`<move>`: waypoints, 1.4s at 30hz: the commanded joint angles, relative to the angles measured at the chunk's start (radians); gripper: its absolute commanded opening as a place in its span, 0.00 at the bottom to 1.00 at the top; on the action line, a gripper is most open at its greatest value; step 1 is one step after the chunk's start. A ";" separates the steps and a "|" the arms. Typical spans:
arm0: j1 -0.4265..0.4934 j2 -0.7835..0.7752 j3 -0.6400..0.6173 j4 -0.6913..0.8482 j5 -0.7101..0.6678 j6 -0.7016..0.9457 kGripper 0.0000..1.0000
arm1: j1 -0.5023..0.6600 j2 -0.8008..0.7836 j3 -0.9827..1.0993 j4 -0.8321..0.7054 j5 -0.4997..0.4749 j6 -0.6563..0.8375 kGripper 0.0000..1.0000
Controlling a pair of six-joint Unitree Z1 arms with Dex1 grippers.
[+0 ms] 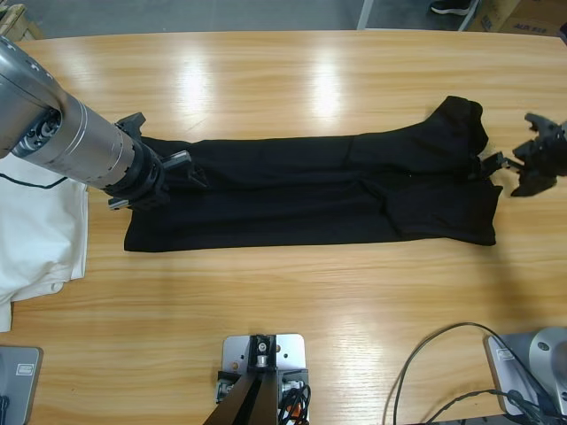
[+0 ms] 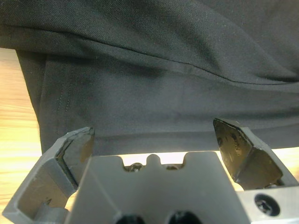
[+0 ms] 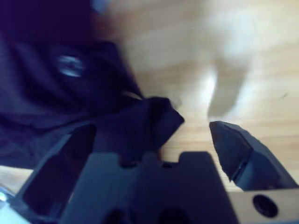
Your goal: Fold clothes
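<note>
across the table [image 1: 292, 283] lies a folded pair of black trousers [image 1: 310, 190], both grippers open.

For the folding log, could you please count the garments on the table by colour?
Black garment: 1
White garment: 1
Total: 2

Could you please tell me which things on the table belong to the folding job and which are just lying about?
Part of the job:
- black garment, folded into a long strip across the table
- white garment at the table's left edge
- left end effector, open at the strip's left end
- right end effector, open at its right end

Lying about:
- black cables at the near right edge
</note>
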 commanded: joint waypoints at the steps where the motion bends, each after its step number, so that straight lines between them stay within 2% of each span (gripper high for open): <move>1: -0.007 0.021 0.014 0.006 -0.012 -0.015 1.00 | -0.021 -0.023 0.133 -0.132 0.083 0.099 0.89; 3: -0.007 0.021 0.015 0.006 -0.012 -0.015 1.00 | -0.021 -0.021 0.148 -0.177 0.117 0.099 0.65; 5: -0.008 0.022 0.016 0.006 -0.012 -0.015 1.00 | -0.021 -0.025 0.151 -0.199 0.135 0.098 0.54; 6: -0.009 0.022 0.016 0.006 -0.012 -0.015 1.00 | -0.021 -0.031 0.152 -0.205 0.138 0.097 0.49; 8: -0.014 0.025 0.015 0.005 -0.012 -0.016 1.00 | -0.021 -0.042 0.154 -0.215 0.137 0.091 0.49; 9: -0.019 0.027 0.015 0.005 -0.012 -0.019 1.00 | -0.021 -0.049 0.158 -0.220 0.129 0.089 0.45; 11: -0.028 0.032 0.015 0.004 -0.012 -0.025 1.00 | -0.021 -0.066 0.168 -0.227 0.101 0.079 0.05; 12: -0.030 0.033 0.016 0.005 -0.012 -0.026 1.00 | -0.021 -0.090 0.175 -0.226 0.079 0.072 0.00; 14: -0.030 0.033 0.015 0.005 -0.012 -0.026 1.00 | -0.021 -0.129 0.179 -0.218 0.047 0.057 0.00; 19: -0.030 0.036 0.015 0.005 -0.012 -0.026 1.00 | -0.021 -0.141 0.151 -0.147 0.037 -0.045 0.00; 24: -0.030 0.033 0.033 0.006 -0.011 -0.024 1.00 | -0.021 -0.140 0.139 -0.133 0.030 -0.073 0.00; 28: -0.030 0.044 0.024 0.000 -0.012 -0.022 1.00 | -0.021 -0.183 0.044 0.051 -0.113 -0.118 0.00; 30: -0.031 0.052 0.019 -0.002 -0.012 -0.022 1.00 | -0.021 -0.200 0.002 0.097 -0.133 -0.135 0.00; 33: -0.032 0.054 0.021 -0.002 -0.012 -0.021 1.00 | -0.008 -0.193 -0.025 0.099 -0.118 -0.138 0.00; 39: -0.035 0.049 0.030 -0.001 -0.012 -0.026 1.00 | 0.004 -0.130 -0.035 0.130 -0.182 -0.133 0.00; 42: -0.041 0.037 0.036 0.000 -0.012 -0.030 1.00 | 0.005 -0.080 0.004 0.076 -0.213 -0.131 0.00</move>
